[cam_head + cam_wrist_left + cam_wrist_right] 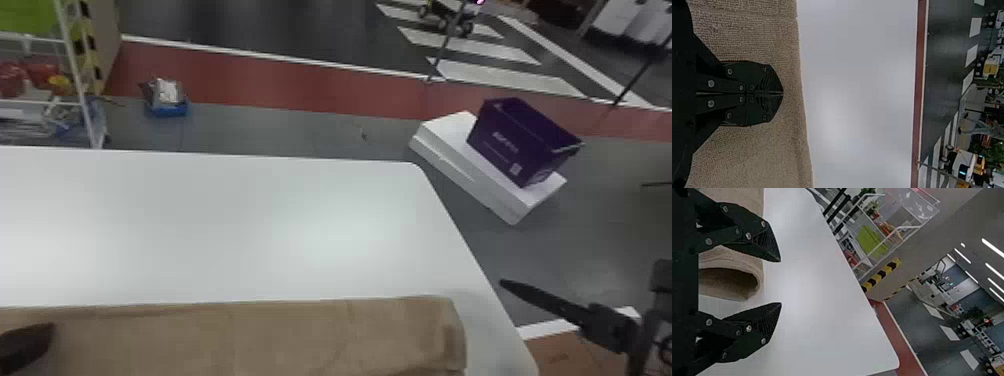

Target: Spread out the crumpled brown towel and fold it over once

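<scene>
left gripper point(44, 335): clenched, its fingers pressed together over the towel near the table's near side.
brown towel point(230, 337): it lay along the near part of the table, in a long, mostly flat band with a fairly straight far edge, a rough, close weave and faint creases; in the right wrist view its end bulged into a rounded, dark-mouthed hollow.
right gripper point(509, 286): released, fingers wide apart and holding nothing, off the towel's right end, beyond the table's right edge in the head view.
table point(300, 225): white, smooth, round-cornered.
purple box point(515, 142): it sat on a flat white box point(450, 132) on the floor.
blue tray point(167, 110): it stood on the floor past the table.
floor strip point(275, 82): red, farther off.
</scene>
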You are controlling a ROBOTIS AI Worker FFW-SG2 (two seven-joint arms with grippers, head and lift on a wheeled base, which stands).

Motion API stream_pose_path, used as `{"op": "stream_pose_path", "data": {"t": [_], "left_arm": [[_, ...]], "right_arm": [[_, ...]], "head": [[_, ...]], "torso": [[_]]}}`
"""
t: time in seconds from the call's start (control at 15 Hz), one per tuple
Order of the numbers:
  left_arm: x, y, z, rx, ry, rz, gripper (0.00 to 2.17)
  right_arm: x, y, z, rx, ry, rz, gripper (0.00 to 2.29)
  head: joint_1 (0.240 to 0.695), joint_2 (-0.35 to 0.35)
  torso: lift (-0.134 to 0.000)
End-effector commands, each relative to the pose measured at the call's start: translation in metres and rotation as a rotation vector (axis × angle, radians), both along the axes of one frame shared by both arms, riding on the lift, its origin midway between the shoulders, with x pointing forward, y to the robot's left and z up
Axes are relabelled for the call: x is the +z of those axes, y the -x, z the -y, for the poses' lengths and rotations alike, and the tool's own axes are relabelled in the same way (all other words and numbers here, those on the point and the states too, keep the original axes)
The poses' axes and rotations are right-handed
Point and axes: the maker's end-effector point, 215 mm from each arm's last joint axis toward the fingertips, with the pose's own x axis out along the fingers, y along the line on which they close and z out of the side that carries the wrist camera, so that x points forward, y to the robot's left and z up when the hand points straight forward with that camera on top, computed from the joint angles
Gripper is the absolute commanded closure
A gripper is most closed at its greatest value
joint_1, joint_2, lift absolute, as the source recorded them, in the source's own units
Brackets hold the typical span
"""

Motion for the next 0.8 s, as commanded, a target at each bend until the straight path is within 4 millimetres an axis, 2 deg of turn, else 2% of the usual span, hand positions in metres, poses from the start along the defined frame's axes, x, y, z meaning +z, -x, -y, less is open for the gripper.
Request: {"op": "stream_pose_path", "data": {"t": [0.0, 0.53, 0.67, 0.73], "left_arm": [[-0.005, -0.001, -0.014, 0.02, -0.007, 0.003, 1.88], [-0.002, 0.004, -0.065, 0.102, 0.013, 0.01, 1.88], [0.013, 0.003, -0.065, 0.107, 0.07, 0.042, 1.88], [0.023, 0.005, -0.058, 0.093, 0.095, 0.059, 1.88]], "right_arm": [[0.0, -0.002, -0.004, 0.006, -0.005, -0.002, 0.59], [0.001, -0.004, -0.009, 0.015, -0.015, -0.008, 0.59], [0.004, -0.002, -0.017, 0.035, -0.01, -0.002, 0.59], [0.007, 0.002, -0.025, 0.055, -0.002, 0.0, 0.59]], "head": [[0.695, -0.35], [0.695, -0.29], [0.695, -0.268], [0.695, -0.261]], "torso": [[-0.123], [-0.123], [-0.123], [-0.123]]}}
